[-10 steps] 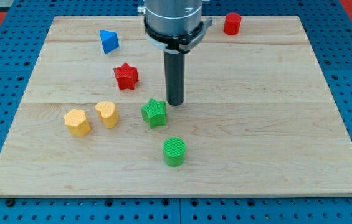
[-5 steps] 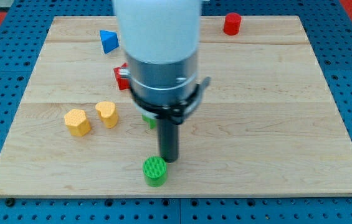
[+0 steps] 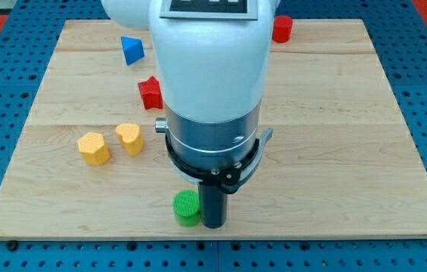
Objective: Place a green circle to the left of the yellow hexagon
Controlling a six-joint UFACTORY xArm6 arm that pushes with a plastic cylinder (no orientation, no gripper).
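The green circle (image 3: 186, 207) is a short cylinder near the board's bottom edge, below the middle. My tip (image 3: 212, 224) rests on the board just to the right of it, touching or nearly touching its side. The yellow hexagon (image 3: 94, 148) lies at the view's left, above and well left of the green circle. A yellow heart (image 3: 129, 138) sits just right of the hexagon. The arm's body hides the green star seen earlier.
A red star (image 3: 150, 92) peeks out left of the arm. A blue triangle (image 3: 131, 50) lies at the top left and a red cylinder (image 3: 282, 29) at the top right. The board's bottom edge (image 3: 213, 236) is close below my tip.
My tip has moved from beside the green star down to the bottom of the board. The green circle has slid left and down, and my tip now stands on its right side.
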